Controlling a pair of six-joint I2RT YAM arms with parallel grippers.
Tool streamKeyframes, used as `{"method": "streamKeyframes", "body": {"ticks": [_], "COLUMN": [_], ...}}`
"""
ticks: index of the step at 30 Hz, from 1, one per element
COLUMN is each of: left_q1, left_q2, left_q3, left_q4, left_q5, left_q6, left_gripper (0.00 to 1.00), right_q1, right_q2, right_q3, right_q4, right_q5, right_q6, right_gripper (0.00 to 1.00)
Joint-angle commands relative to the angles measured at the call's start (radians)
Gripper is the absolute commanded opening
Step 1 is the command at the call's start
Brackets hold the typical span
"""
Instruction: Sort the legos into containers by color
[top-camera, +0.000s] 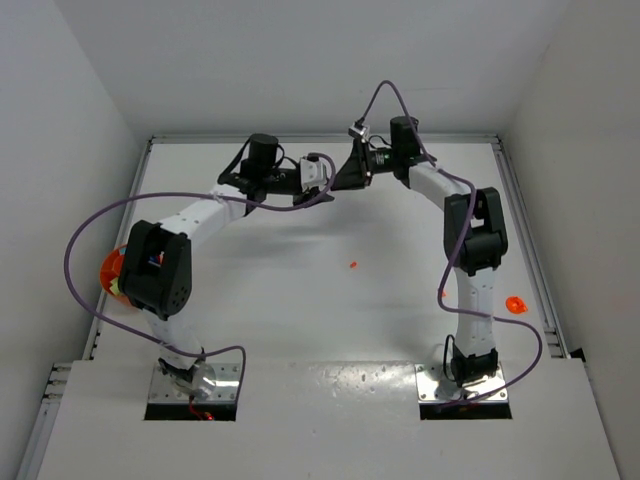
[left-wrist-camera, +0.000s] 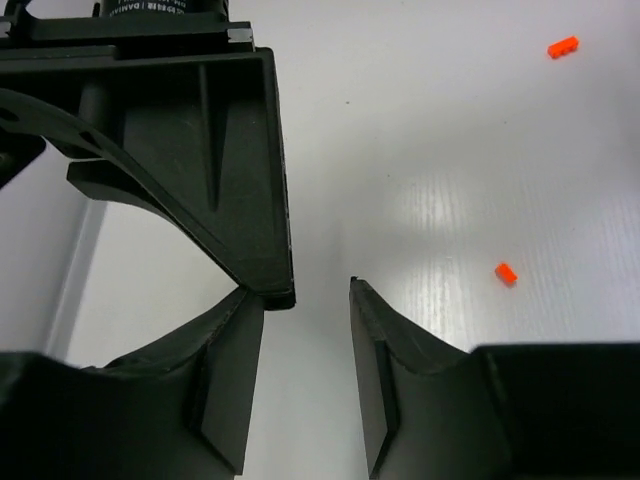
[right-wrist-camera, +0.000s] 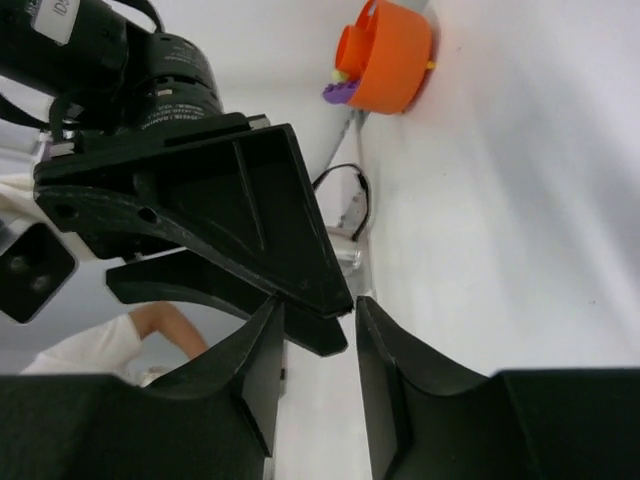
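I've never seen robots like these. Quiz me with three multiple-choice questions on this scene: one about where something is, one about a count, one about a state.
1. Where is the orange bowl?
A) the middle of the table
B) the left edge of the table
C) the far right corner

2. How many loose orange bricks does the left wrist camera show?
A) none
B) five
C) two

3. How do the left gripper's jaws stand?
A) apart, nothing between them
B) clamped on a purple brick
C) gripping the bowl

Answers:
1 B: it peeks out at the overhead view's left.
2 C: one lies upper right, another lower.
3 A: bare table shows in the gap.
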Motion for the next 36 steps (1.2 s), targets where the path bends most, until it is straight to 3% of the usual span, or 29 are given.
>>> {"method": "streamKeyframes", "body": {"ticks": [1,2,3,4,5,7,8,10,11,16,20,23,26,28,30,31,33,36], "left_q1": [-0.02,-0.02,-0.02,-0.02,-0.02,-0.039,-0.06,-0.08,-0.091,-0.115,-0.14,-0.252,-0.296,-0.335,-0.374,-0.388,-0.411,-0.436], "left_q2": [0.008,0.022,0.037,0.051,0.067,0.123,0.142,0.153,0.153,0.074,0.106,0.085,0.025,0.025,0.056,0.067,0.102,0.114], "left_q3": [0.048,0.065,0.083,0.14,0.172,0.249,0.31,0.328,0.317,0.216,0.268,0.224,0.15,0.15,0.15,0.141,0.14,0.112], "left_q4": [-0.138,-0.171,-0.236,-0.292,-0.357,-0.584,-0.711,-0.784,-0.806,-0.782,-0.836,-0.875,-0.82,-0.809,-0.798,-0.788,-0.761,-0.677], "left_q5": [0.033,0.004,-0.077,-0.102,-0.117,-0.176,-0.205,-0.205,-0.205,-0.142,-0.13,-0.249,-0.28,-0.289,-0.298,-0.314,-0.335,-0.317], "left_q6": [-0.046,-0.1,-0.14,-0.153,-0.13,-0.065,0.006,0.049,0.086,0.06,-0.034,0.143,0.186,0.195,0.209,0.209,0.197,0.212], "left_gripper": [0.44,0.46,0.47,0.49,0.55,0.62,0.7,0.87,0.99,1.0,1.0,1.0,1.0,0.93,0.78,0.62,0.43,0.36], "right_q1": [-0.036,-0.037,-0.047,-0.047,-0.047,-0.09,-0.101,-0.128,-0.138,-0.182,-0.225,-0.247,-0.267,-0.277,-0.303,-0.304,-0.328,-0.356], "right_q2": [-0.081,-0.081,-0.092,-0.119,-0.136,-0.196,-0.222,-0.283,-0.345,-0.518,-0.618,-0.693,-0.756,-0.784,-0.817,-0.827,-0.84,-0.871], "right_q3": [0.043,0.094,0.139,0.178,0.179,0.141,0.118,0.019,-0.016,-0.218,-0.315,-0.416,-0.48,-0.508,-0.544,-0.556,-0.571,-0.58], "right_q4": [-0.308,-0.494,-0.637,-0.76,-0.78,-0.806,-0.826,-0.826,-0.835,-0.835,-0.867,-0.867,-0.867,-0.844,-0.818,-0.818,-0.809,-0.798], "right_q5": [0.152,0.232,0.465,0.575,0.728,0.85,0.943,1.049,1.064,1.183,1.184,1.196,1.196,1.223,1.243,1.243,1.221,1.167], "right_q6": [-0.301,-0.455,-0.585,-0.715,-0.73,-0.741,-0.774,-0.788,-0.819,-0.9,-0.971,-1.006,-1.035,-1.047,-1.057,-1.057,-1.043,-1.012], "right_gripper": [0.37,0.39,0.39,0.39,0.39,0.39,0.39,0.41,0.42,0.49,0.49,0.45,0.45,0.45,0.44,0.42,0.39,0.38]}}
